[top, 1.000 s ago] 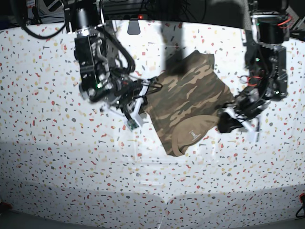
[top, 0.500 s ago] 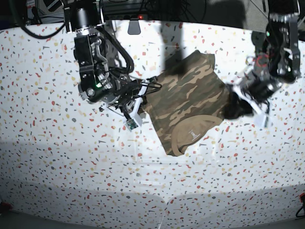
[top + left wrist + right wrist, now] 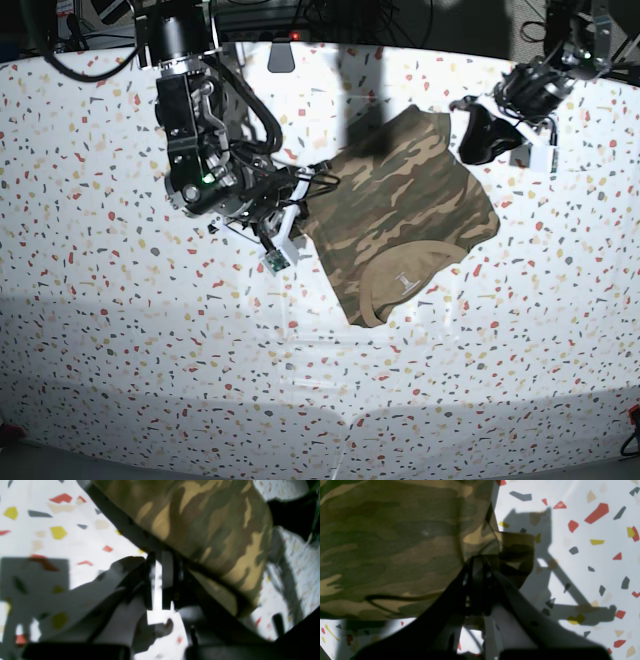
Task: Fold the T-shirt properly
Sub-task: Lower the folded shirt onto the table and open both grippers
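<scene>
Camouflage cloth in brown, olive and tan makes up the T-shirt point(image 3: 400, 215), which lies folded into a compact slanted block near the middle of the white speckled terrazzo table point(image 3: 120, 340). Its plain tan inner collar point(image 3: 405, 280) faces the near edge and carries a small label point(image 3: 403, 282) with light marks too small to read. The right gripper point(image 3: 480, 570) sits at the shirt's left edge with its jaws clenched on a small flap of the camouflage fabric. The left gripper point(image 3: 160, 580) hangs raised beside the shirt's far right corner, its jaws nearly together with a thin slit of table showing between them and nothing visibly pinched there
</scene>
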You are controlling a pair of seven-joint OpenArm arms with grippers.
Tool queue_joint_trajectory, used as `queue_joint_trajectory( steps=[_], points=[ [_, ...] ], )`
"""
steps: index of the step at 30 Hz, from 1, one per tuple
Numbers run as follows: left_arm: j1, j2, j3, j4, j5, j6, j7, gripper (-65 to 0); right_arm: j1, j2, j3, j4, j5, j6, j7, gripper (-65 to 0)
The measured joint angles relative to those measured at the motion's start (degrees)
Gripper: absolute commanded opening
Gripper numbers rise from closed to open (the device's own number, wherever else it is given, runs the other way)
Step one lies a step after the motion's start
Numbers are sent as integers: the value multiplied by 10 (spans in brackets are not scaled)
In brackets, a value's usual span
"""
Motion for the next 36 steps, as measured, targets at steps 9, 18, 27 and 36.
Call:
queue_joint_trajectory(
  steps=[9,18,27,36],
  points=[
    [-7,47,0,0,85,27,-39,-603,-4,-17,0,0,27,-5,-30,-650],
    [-57,48,-1,0,108,50,-38,-603,-33,-17,1,10,26,-6,-19,-650],
    [-120,49,-2,-55,152,60,-41,-603,-104,-17,0,110,21,-6,-44,-650],
    [-164,48,-2,-81,153,60,-33,-603,-116,-17,0,127,-10,-6,-28,-650]
  ],
)
